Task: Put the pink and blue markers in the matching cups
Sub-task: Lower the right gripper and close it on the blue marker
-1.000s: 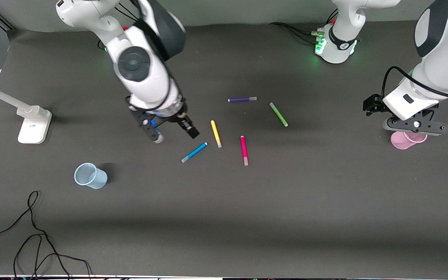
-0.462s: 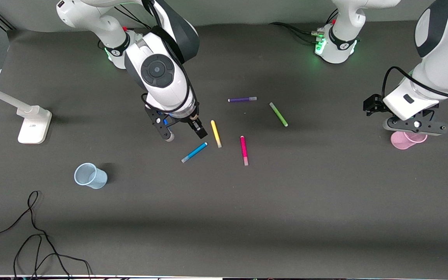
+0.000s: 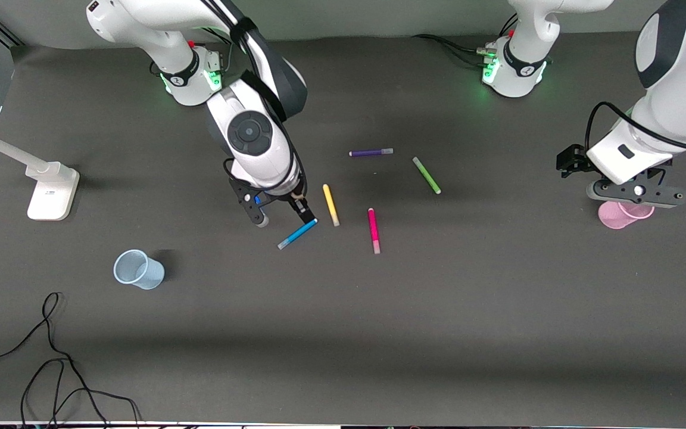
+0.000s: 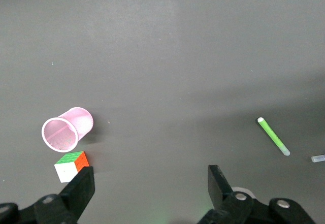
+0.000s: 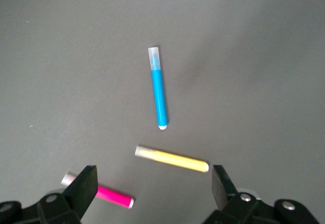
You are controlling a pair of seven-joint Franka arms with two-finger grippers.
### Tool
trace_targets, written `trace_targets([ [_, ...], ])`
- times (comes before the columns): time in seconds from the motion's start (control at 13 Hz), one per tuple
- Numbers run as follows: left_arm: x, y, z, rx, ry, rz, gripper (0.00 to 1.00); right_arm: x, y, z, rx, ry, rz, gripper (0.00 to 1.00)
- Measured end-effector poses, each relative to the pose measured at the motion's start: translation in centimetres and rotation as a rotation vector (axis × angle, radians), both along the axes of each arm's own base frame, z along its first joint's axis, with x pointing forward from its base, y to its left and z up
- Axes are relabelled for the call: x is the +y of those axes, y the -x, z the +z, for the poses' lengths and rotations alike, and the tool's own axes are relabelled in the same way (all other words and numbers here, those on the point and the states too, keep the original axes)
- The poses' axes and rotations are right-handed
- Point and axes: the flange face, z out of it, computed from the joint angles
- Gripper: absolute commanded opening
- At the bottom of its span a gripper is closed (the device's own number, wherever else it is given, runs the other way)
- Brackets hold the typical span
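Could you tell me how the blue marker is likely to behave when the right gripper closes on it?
The blue marker looks slim, round and rigid, so it may roll if nudged. It lies flat on the table, so the open right gripper probably needs a low pinch.

blue marker (image 5: 159,93) flat | yellow marker (image 5: 172,158) beside | pink marker (image 5: 106,193) near fingers (image 5: 84,187)

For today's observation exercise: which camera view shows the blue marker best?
The right wrist view: the blue marker lies whole and unobstructed, pale end plain. The front view shows it smaller, with the right tool open and overlapping its tip. The left wrist view misses it.
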Motion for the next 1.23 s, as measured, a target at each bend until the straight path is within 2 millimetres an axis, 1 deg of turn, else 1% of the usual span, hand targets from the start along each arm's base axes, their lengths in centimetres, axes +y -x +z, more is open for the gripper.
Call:
trace_targets([
  [0.08, 0.0, 0.0, 0.0, 0.0, 0.0, 0.0, 0.99, -0.3, 0.3, -1.6, -0.002, 0.004, -0.002, 1.0],
  [0.23, 0.0, 0.0, 0.0, 0.0, 0.0, 0.0, 0.99, -0.6, 0.5, -4.2, -0.005, 0.011, -0.005, 1.0],
  [0.54, 0.0, 0.0, 0.0, 0.001, 0.0, 0.0, 0.99, -0.3, 0.1, -9.7, -0.039, 0.01, -0.007, 1.0],
  [0.69, 0.0, 0.0, 0.0, 0.001, 0.0, 0.001, 0.99, -0.1, 0.2, -12.1, -0.038, 0.018, -0.003, 1.0],
  [0.85, 0.0, 0.0, 0.0, 0.002, 0.0, 0.001, 0.99, -0.2, 0.4, -13.6, -0.031, 0.028, -0.002, 1.0],
  [1.0, 0.0, 0.0, 0.0, 0.002, 0.0, 0.0, 0.99, -0.3, 0.6, -14.6, -0.023, 0.036, -0.001, 1.0],
  [1.23, -0.8, 0.1, -0.3, 0.01, 0.029, 0.006, 0.99, -0.3, 0.8, -15.6, -0.019, 0.042, 0.002, 1.0],
])
